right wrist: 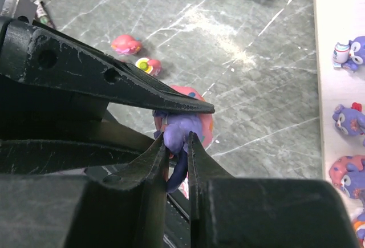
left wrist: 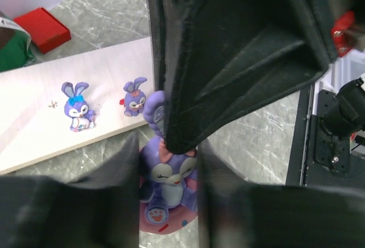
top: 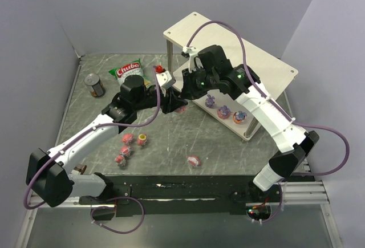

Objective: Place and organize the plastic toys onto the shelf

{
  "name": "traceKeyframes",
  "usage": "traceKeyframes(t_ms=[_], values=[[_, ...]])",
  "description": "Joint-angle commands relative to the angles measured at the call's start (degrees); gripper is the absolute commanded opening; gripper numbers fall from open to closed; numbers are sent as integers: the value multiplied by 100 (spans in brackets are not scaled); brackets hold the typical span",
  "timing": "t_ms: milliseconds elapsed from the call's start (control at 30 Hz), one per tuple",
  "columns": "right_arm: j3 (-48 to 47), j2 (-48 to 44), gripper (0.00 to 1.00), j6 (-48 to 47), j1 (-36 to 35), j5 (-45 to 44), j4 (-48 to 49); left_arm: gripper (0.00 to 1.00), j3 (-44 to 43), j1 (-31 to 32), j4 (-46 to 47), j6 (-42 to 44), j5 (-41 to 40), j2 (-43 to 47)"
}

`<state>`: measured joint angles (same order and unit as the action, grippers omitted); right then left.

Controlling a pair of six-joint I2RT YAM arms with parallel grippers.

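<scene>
A purple bunny toy on a pink base (left wrist: 168, 185) sits between both grippers, well above the table in front of the shelf (top: 228, 43). My left gripper (left wrist: 169, 191) is closed on the bunny's sides. My right gripper (right wrist: 177, 142) pinches its ear (right wrist: 181, 131) from above. In the top view both grippers meet there, left (top: 170, 104) and right (top: 181, 91). Four toys (top: 224, 111) stand on the shelf's lower board (top: 251, 131). Two of these bunnies (left wrist: 78, 106) show in the left wrist view. Several loose pink-red toys (top: 126, 139) lie on the table at the left, and one (top: 194, 160) lies near the front.
A green chip bag (top: 129, 71) and a dark can (top: 94, 85) lie at the back left. A small red box (top: 159, 69) sits by the shelf's left post. Grey walls close in the table on three sides.
</scene>
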<state>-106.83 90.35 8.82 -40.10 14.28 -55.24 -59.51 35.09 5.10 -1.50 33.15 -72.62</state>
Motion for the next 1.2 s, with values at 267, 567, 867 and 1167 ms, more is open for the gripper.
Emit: traceKeyframes(t_ms=[267, 567, 867, 1167], values=[[-58, -333, 68, 489, 160, -1111, 365, 1, 53, -73, 745, 194, -976, -481], [364, -1141, 73, 445, 494, -1420, 585, 1, -465, -538, 2185, -518, -1240, -2035], [733, -1774, 74, 340, 714, -1666, 488, 1, -1379, -722, 2654, -509, -1619, -3425], [593, -1880, 74, 270, 766, -1815, 154, 1, -2381, -767, 2592, -597, -1531, -4532]])
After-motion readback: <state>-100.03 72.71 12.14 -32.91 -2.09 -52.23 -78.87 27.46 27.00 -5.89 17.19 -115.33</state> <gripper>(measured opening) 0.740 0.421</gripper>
